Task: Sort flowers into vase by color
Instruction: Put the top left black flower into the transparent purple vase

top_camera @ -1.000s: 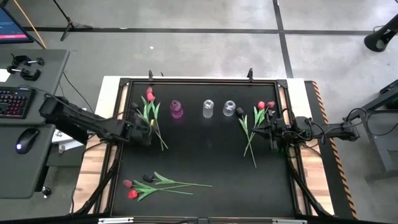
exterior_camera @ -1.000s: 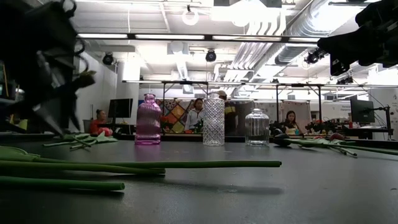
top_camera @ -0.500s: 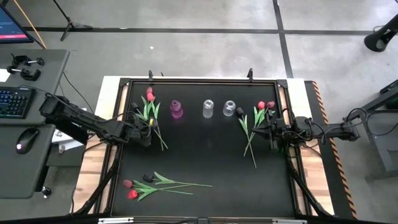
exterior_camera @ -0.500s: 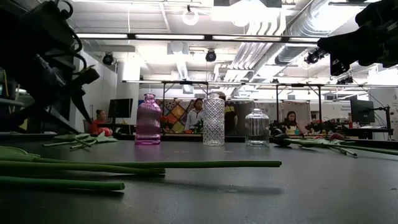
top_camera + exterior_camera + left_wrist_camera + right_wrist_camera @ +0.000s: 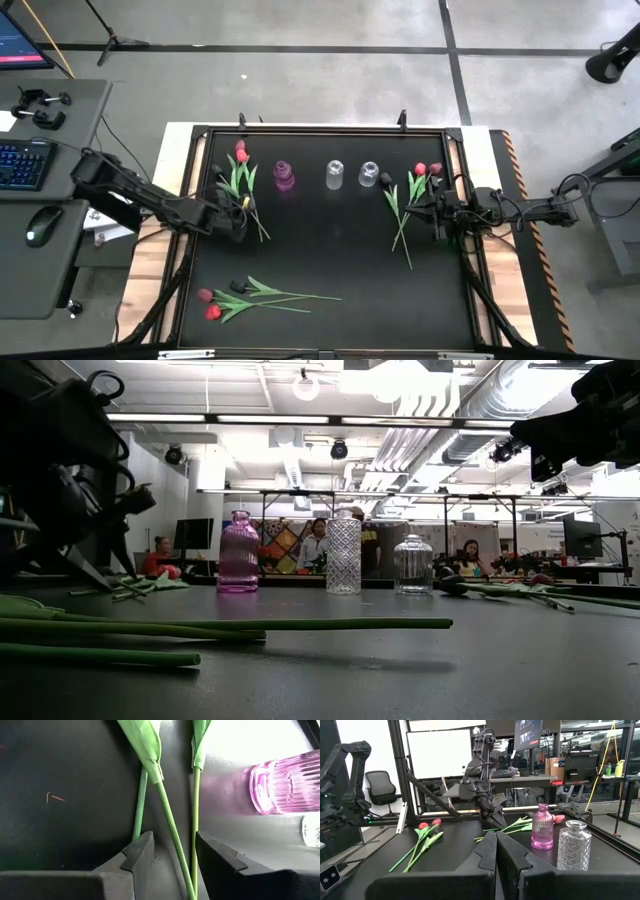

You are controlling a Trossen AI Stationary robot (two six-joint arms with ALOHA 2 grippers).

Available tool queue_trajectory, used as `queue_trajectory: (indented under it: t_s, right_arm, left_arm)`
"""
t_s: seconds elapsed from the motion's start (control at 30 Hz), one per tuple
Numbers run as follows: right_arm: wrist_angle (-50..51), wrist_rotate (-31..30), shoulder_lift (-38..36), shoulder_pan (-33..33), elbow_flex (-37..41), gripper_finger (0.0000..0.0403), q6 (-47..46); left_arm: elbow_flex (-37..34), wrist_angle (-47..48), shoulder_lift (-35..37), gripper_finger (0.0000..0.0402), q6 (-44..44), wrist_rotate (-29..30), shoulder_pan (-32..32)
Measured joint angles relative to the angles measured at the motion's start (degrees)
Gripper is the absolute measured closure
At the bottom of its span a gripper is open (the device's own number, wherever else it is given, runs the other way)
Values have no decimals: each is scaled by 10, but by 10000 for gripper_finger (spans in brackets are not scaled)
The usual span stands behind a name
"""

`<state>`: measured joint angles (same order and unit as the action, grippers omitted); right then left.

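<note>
Artificial tulips lie flat on the black table in three bunches: far left, far right and near left. A pink vase and two clear glass vases stand in a row at the far side. My left gripper is open and low over the far-left bunch. In its wrist view, the left gripper has two green stems between its fingers. My right gripper is shut and hovers beside the far-right bunch.
A raised black frame borders the table. The middle of the table between the bunches is bare. The pink vase stands close beyond my left gripper. People sit in the room behind the table.
My left gripper has shifted a little toward the table's right, along the far-left bunch's stems, and has come lower toward the table. The flowers and vases have stayed where they were.
</note>
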<state>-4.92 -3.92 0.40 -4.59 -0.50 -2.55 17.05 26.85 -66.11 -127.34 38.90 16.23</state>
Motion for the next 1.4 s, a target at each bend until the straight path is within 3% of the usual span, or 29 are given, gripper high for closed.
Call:
queue_trajectory:
  t_s: [0.37,0.57,1.4]
  right_arm:
    - [0,0,0,0,0,403,0]
    - [0,0,0,0,0,403,0]
    - [0,0,0,0,0,403,0]
  left_arm:
    - [-1,-10,-12,264,0,16,-1]
    - [-2,-13,-13,264,-15,62,-4]
    - [-2,-30,-12,264,77,53,-96]
